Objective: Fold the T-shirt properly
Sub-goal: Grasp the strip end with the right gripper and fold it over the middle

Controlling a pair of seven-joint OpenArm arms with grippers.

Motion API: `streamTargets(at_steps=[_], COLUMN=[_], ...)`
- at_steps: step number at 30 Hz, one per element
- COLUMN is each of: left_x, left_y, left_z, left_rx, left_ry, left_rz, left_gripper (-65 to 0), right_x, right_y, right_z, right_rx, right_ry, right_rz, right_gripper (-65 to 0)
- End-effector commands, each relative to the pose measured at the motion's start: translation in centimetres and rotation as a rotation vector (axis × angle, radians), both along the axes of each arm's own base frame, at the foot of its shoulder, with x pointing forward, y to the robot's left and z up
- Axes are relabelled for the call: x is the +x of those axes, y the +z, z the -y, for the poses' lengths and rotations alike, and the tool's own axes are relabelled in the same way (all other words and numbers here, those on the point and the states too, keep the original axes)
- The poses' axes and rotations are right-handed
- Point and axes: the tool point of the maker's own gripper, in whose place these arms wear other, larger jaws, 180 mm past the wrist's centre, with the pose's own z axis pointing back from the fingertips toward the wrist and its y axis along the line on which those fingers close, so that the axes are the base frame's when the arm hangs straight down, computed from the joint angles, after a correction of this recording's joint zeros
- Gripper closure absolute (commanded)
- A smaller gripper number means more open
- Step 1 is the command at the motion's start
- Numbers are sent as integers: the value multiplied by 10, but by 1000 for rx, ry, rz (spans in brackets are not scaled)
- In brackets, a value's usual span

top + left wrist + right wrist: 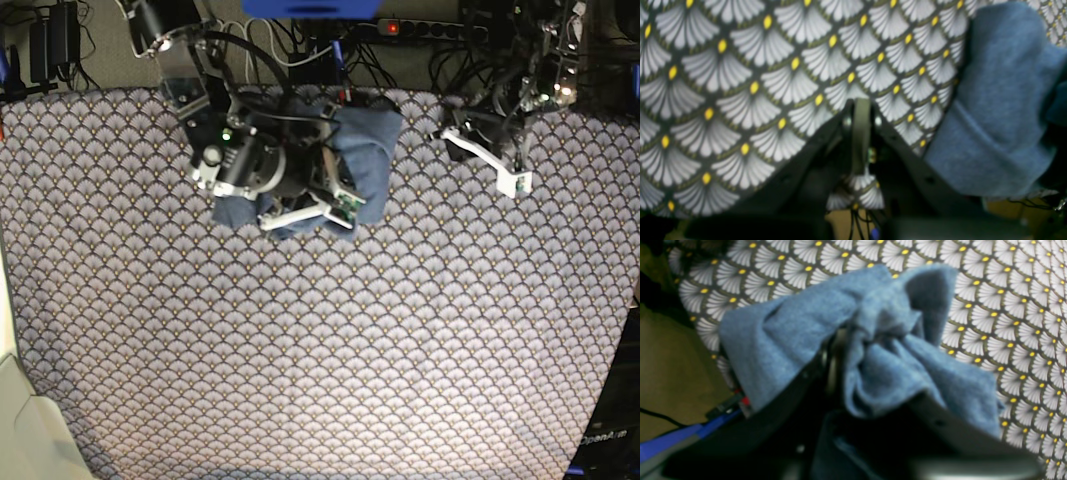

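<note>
**Mia:** The surface (320, 350) has a cloth on it with little white fans and yellow dots all over. Wires and a power strip (420, 28) sit along the back edge. Where is the T-shirt?

**Ben:** The T-shirt (365, 150) is at the back of the surface, left of the middle in the top view. It is a soft blue bundle, all bunched up.

**Mia:** So is it folded?

**Ben:** Not neatly, I think. It is small, but it looks lumpy with lots of creases. Some flat edges show. I see no letters on it from here. It may need smoothing and one more fold.

**Mia:** What do the hands do?

**Ben:** The right hand (836, 353) is right on the bundle, with cloth bunched over its fingers. I cannot tell if it is squeezing or letting go. The left hand (861, 133) has its fingers pressed together on nothing. It hangs beside the shirt, not touching.

**Mia:** How does the shirt look?

**Ben:** Fuzzy, thick and floppy, like cotton.
</note>
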Motion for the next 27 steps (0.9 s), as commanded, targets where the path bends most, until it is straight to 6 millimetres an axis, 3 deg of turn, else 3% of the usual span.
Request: streamTargets(at_steps=[1,7,10,15,21,27], left_x=[7,7,7,4,0,0], left_y=[9,9,9,6,2,2], left_z=[-1,0,1,-2,-3,-3], left_rx=[3,3,-3,5,8,7], left_ry=[-8,-7,-6,-6,-2,-1], left_rz=[35,36,34,24,15,16], left_gripper=[-3,-3,-3,-3,-3,-3], right_x=[5,6,7,8,21,62], right_y=[15,27,39,61,92,94], right_z=[-10,-29,-42,-47,-26,42], right_rx=[55,114,157,189,239,149], right_ry=[8,7,6,23,7,-143], right_rz=[34,35,47,111,248,318], right_gripper=[-148,-317,-332,-332,-332,-332])
